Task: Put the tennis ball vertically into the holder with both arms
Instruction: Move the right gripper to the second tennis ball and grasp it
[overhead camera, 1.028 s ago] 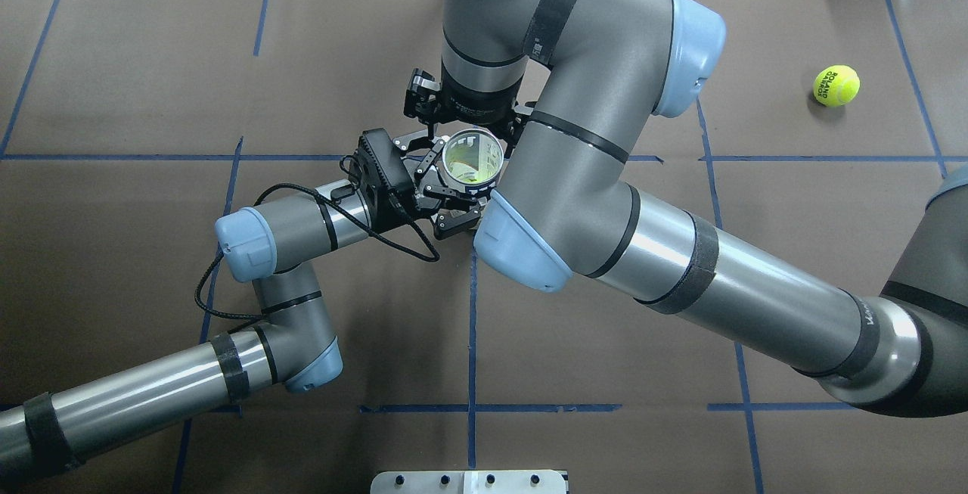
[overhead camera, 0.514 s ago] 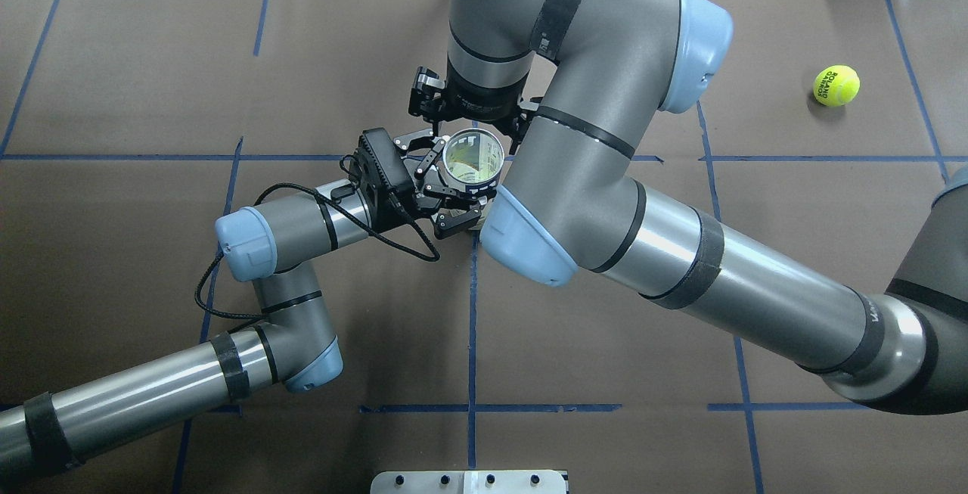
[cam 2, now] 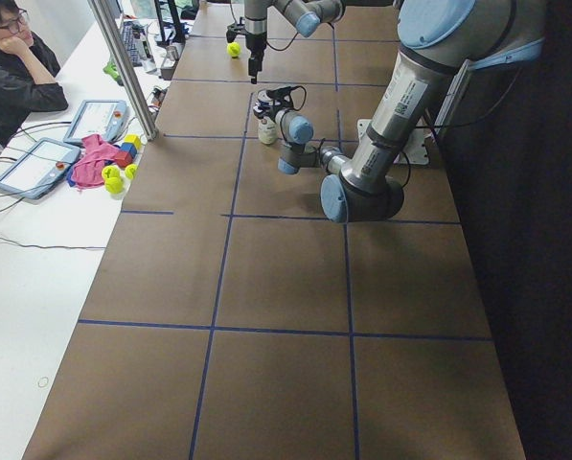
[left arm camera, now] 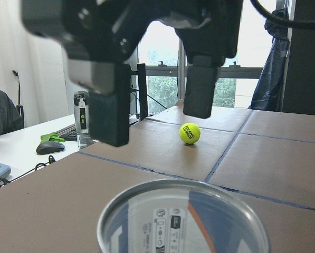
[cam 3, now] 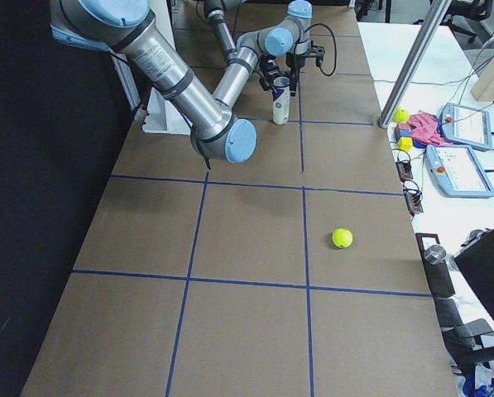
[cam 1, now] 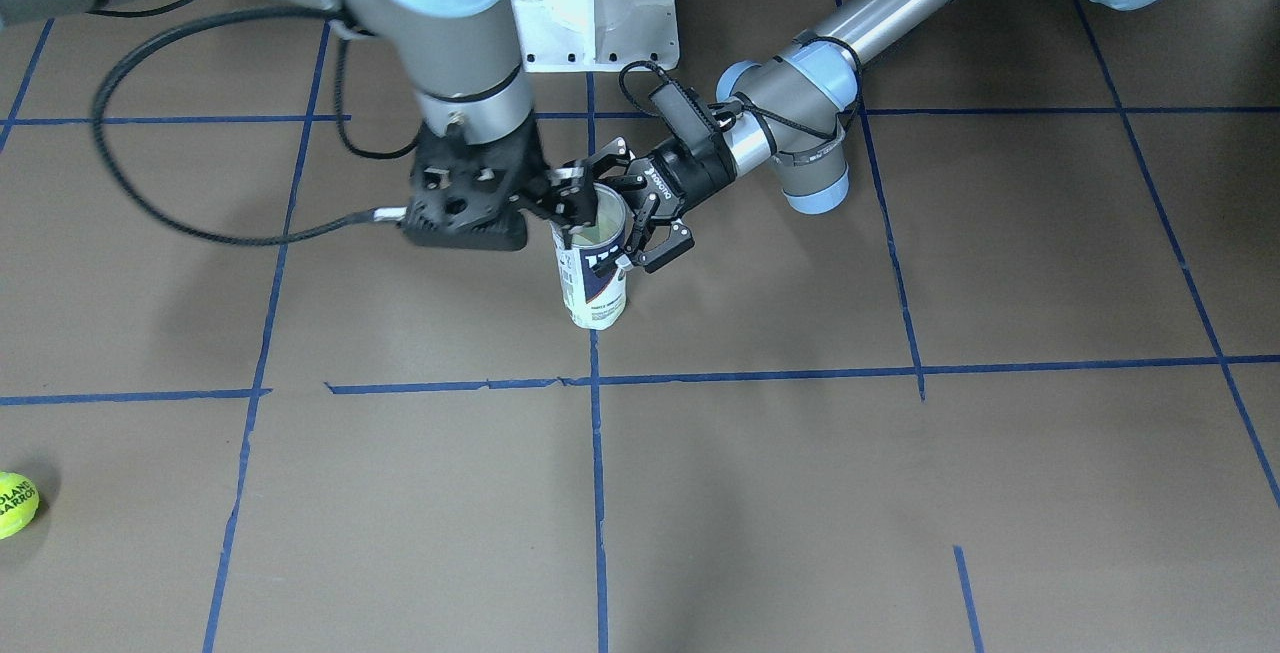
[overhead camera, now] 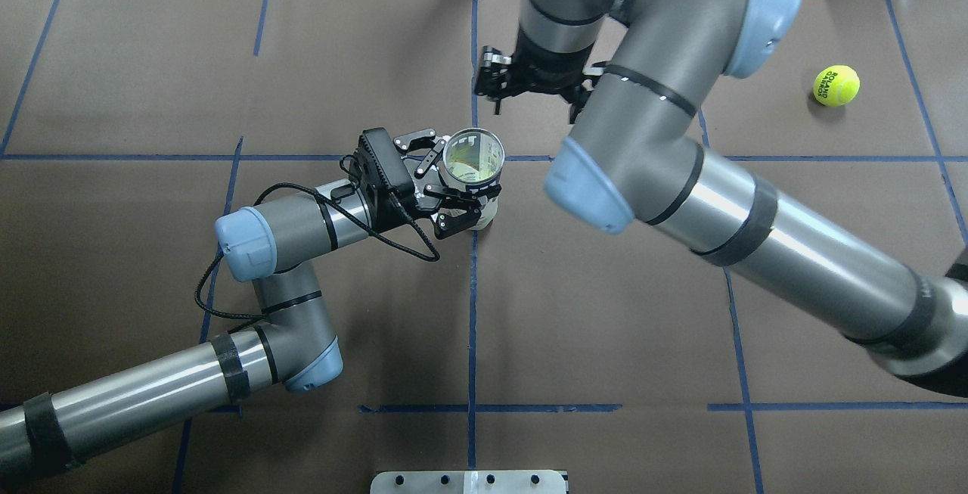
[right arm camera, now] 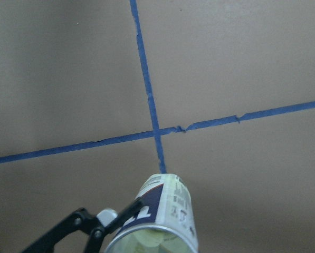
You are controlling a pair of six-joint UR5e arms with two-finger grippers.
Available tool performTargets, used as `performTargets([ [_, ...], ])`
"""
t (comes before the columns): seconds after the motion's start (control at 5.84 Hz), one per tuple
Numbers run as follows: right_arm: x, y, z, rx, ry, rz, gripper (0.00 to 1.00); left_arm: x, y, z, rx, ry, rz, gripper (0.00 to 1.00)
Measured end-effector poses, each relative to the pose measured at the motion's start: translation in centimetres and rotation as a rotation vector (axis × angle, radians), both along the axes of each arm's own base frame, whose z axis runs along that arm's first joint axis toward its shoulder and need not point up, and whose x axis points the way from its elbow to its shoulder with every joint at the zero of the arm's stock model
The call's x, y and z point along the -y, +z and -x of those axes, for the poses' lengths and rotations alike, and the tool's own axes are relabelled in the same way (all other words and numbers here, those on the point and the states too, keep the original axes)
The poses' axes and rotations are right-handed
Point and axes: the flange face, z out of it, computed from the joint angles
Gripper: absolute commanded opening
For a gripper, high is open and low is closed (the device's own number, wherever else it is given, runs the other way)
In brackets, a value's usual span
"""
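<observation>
right end effector (left arm camera: 153,129): blurred in left wrist view, top cut off by the frame edge. Overhead, its fingertips sit hidden under its own wrist. holder (right arm camera: 165,211): bottom edge clips it in 2 wrist views. Contents = yellow-green blur, count unreadable. 2 side views: grasp detail too small to read. loose ball (cam 1: 15,505): clipped by front view's left edge.

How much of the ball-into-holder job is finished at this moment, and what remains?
Done, apparently: a yellow-green ball sits inside the upright holder. In hand: the left gripper is clamped on the holder near its rim, while the right gripper hangs open and empty above it. Left: perhaps the loose ball lying apart, and letting go of the holder.
</observation>
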Motion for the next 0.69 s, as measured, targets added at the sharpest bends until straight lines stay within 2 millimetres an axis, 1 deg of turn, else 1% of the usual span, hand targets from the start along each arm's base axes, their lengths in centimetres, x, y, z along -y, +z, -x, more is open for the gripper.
performTargets([
  [0.17, 2.4, 4.0, -3.3, -0.031, -0.054, -0.046, 1.0, 0.0, 0.0, 0.0, 0.0, 0.0, 0.0, 0.77],
  [0.34, 4.7, 8.2, -7.4, -0.065, -0.11, -0.1, 1.0, 0.0, 0.0, 0.0, -0.001, 0.0, 0.0, 0.77],
  [0.51, 6.1, 12.2, -11.0, -0.092, -0.156, -0.146, 1.0, 0.0, 0.0, 0.0, -0.001, 0.0, 0.0, 0.77],
  [0.69, 6.7, 16.7, -13.8, -0.103, -0.19, -0.19, 1.0, 0.0, 0.0, 0.0, -0.001, 0.0, 0.0, 0.77],
])
